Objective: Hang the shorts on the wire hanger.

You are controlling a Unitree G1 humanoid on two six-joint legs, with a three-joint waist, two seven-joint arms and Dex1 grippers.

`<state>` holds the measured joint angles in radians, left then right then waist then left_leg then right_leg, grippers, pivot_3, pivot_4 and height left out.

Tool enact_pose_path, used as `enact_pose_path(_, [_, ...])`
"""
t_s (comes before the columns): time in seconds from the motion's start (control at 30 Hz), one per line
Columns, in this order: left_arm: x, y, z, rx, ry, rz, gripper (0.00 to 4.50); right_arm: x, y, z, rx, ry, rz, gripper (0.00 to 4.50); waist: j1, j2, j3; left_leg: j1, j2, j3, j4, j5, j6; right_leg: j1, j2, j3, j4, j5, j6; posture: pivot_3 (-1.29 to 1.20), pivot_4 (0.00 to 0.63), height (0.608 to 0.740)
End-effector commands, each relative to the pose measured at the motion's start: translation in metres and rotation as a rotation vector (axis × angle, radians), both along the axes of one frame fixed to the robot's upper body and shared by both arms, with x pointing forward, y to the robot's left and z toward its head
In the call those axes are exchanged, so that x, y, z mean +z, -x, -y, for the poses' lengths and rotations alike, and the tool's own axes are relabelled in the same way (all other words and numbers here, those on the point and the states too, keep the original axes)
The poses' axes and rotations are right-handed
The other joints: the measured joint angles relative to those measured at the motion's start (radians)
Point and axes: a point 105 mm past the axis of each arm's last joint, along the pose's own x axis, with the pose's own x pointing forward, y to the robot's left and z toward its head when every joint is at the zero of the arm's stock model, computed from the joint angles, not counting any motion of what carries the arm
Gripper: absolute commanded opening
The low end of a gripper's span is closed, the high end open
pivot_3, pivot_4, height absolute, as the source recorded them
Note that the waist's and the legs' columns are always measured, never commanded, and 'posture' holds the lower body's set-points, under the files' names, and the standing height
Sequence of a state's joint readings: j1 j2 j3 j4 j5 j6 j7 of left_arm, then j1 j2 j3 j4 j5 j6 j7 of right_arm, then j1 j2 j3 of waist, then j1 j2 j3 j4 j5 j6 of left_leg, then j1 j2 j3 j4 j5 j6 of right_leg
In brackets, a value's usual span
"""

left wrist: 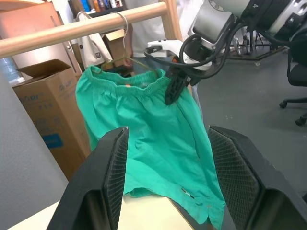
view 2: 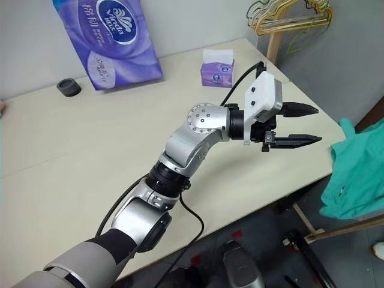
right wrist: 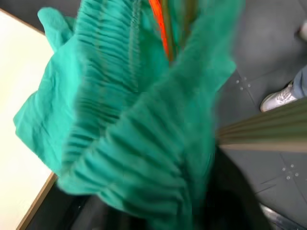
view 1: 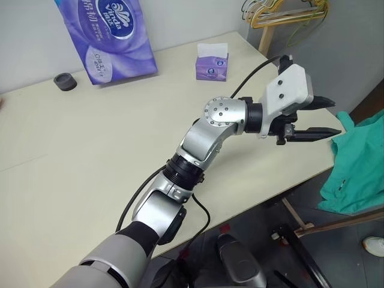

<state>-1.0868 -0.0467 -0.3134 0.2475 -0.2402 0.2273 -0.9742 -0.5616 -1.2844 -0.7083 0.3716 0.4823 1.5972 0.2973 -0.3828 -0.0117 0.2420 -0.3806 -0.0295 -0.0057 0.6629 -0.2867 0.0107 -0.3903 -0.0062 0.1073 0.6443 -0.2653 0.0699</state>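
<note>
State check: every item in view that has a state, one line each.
shorts: hanging from the wire hanger, waistband up, beside the table edge
wire hanger: hooked over the wooden rail
left gripper: open, empty, pointing toward the shorts
right gripper: at the shorts' waistband; grip cannot be told
tissue box: open, a tissue sticking out
tissue pack: upright on the table
cardboard box: flaps open

- Looked like a robot lab or workroom, not anybody's home
- Plain cream desk [view 1: 90, 150] shoved up against a bare white wall
- Grey hard floor [left wrist: 249, 105] with office chair wheels [left wrist: 292, 103] rolling around on it
- Cardboard boxes [left wrist: 48, 110] stacked beside a wooden rail [left wrist: 81, 28]
- Big purple tissue pack [view 1: 111, 36] and a small tissue box [view 1: 212, 63] just sat there like props
</note>
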Motion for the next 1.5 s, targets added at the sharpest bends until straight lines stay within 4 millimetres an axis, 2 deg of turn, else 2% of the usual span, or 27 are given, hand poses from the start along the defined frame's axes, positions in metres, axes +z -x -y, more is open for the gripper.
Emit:
enact_pose_path(0.03, [0.009, 0.009, 0.003, -0.030, 0.024, 0.045, 2.79, 0.022, 0.009, 0.001, -0.013, 0.067, 0.066, 2.38, 0.000, 0.000, 0.000, 0.000, 0.000, 0.000, 0.000, 0.000, 0.000, 0.000, 0.000, 0.000, 0.000, 0.000, 0.000, -0.44, 0.243, 0.740])
enact_pose_path(0.23, [0.009, 0.011, 0.005, -0.041, 0.033, 0.042, 2.79, 0.043, 0.018, -0.002, -0.025, 0.184, 0.122, 4.41, -0.003, 0.000, 0.000, 0.000, 0.000, 0.002, 0.000, 0.000, 0.000, -0.001, 0.000, 0.004, 0.000, 0.000, 0.000, -0.46, 0.237, 0.740])
enact_pose_path(0.33, [0.010, 0.012, 0.006, -0.047, 0.037, 0.043, 2.79, 0.051, 0.023, -0.005, -0.027, 0.262, 0.120, 4.46, -0.003, 0.000, 0.000, 0.000, 0.000, 0.004, 0.000, 0.000, 0.001, -0.001, 0.001, 0.007, 0.000, 0.000, 0.001, -0.46, 0.237, 0.740])
enact_pose_path(0.47, [0.010, 0.013, 0.008, -0.051, 0.039, 0.045, 2.79, 0.073, 0.034, -0.003, -0.154, 0.378, 0.206, 4.46, -0.006, 0.000, 0.000, 0.000, 0.000, 0.008, 0.000, -0.002, 0.003, -0.002, 0.001, 0.010, 0.000, 0.001, 0.002, -0.48, 0.225, 0.740])
enact_pose_path(0.6, [0.009, 0.012, 0.008, -0.051, 0.035, 0.049, 2.79, 0.096, 0.031, -0.017, -0.136, 0.470, 0.270, 4.46, -0.011, 0.002, -0.001, 0.000, 0.000, 0.012, 0.000, -0.002, 0.003, -0.005, 0.001, 0.013, 0.001, 0.002, 0.004, -0.48, 0.221, 0.740])
enact_pose_path(0.73, [0.005, 0.004, 0.004, -0.016, 0.026, 0.048, 2.79, 0.114, 0.012, -0.051, -0.007, 0.574, 0.328, 4.46, -0.021, 0.003, -0.001, 0.000, 0.000, 0.013, 0.000, -0.002, 0.003, -0.006, 0.001, 0.014, 0.001, 0.002, 0.005, -0.46, 0.214, 0.740])
enact_pose_path(0.83, [-0.002, -0.010, -0.004, 0.059, 0.011, 0.052, 2.79, 0.116, -0.010, -0.083, 0.117, 0.601, 0.379, 4.46, -0.036, 0.004, -0.002, 0.000, 0.000, 0.014, 0.000, -0.002, 0.004, -0.006, 0.001, 0.015, 0.001, 0.003, 0.006, -0.45, 0.211, 0.740])
enact_pose_path(0.93, [-0.015, -0.033, -0.020, 0.192, -0.015, 0.058, 2.79, 0.111, -0.026, -0.112, 0.237, 0.652, 0.397, 4.46, -0.036, 0.007, -0.004, 0.000, 0.000, 0.014, 0.000, -0.002, 0.004, -0.007, 0.001, 0.015, 0.001, 0.003, 0.006, -0.42, 0.203, 0.740])
enact_pose_path(1.03, [-0.032, -0.062, -0.053, 0.407, -0.011, -0.006, 2.79, 0.087, -0.052, -0.155, 0.434, 0.705, 0.450, 4.46, -0.035, 0.008, -0.007, -0.001, 0.001, 0.014, 0.000, -0.002, 0.004, -0.009, 0.002, 0.016, 0.003, 0.004, 0.007, -0.38, 0.194, 0.740])
enact_pose_path(1.17, [-0.045, -0.073, -0.090, 0.579, 0.029, -0.081, 2.79, 0.054, -0.076, -0.192, 0.561, 0.804, 0.552, 4.46, -0.015, 0.007, -0.009, -0.005, 0.004, 0.011, 0.003, -0.002, 0.004, -0.015, 0.002, 0.015, 0.006, 0.005, 0.009, -0.33, 0.181, 0.740])
enact_pose_path(1.3, [-0.046, -0.080, -0.136, 0.780, 0.137, -0.165, 2.79, 0.011, -0.091, -0.238, 0.741, 0.684, 0.661, 4.46, 0.038, 0.009, -0.013, -0.020, 0.001, 0.009, 0.013, 0.000, 0.000, -0.032, -0.004, 0.010, 0.021, 0.008, 0.004, -0.19, 0.153, 0.740])
enact_pose_path(1.33, [-0.045, -0.082, -0.148, 0.844, 0.162, -0.170, 2.79, 0.003, -0.094, -0.245, 0.752, 0.654, 0.686, 4.46, 0.058, 0.009, -0.013, -0.021, 0.002, 0.006, 0.015, 0.001, 0.000, -0.032, -0.004, 0.009, 0.023, 0.008, 0.004, -0.16, 0.147, 0.740])
enact_pose_path(1.43, [-0.047, -0.083, -0.164, 0.938, 0.182, -0.158, 2.79, -0.009, -0.099, -0.254, 0.757, 0.599, 0.727, 4.46, 0.122, 0.008, -0.015, -0.020, 0.001, 0.005, 0.018, 0.000, 0.001, -0.032, -0.005, 0.007, 0.029, 0.008, 0.004, -0.11, 0.135, 0.740])
enact_pose_path(1.5, [-0.054, -0.087, -0.189, 1.091, 0.224, -0.177, 2.79, -0.019, -0.105, -0.271, 0.808, 0.574, 0.754, 4.46, 0.161, 0.005, -0.022, -0.018, -0.001, 0.005, 0.019, 0.001, 0.000, -0.032, -0.006, 0.007, 0.033, 0.009, 0.003, -0.06, 0.125, 0.740])
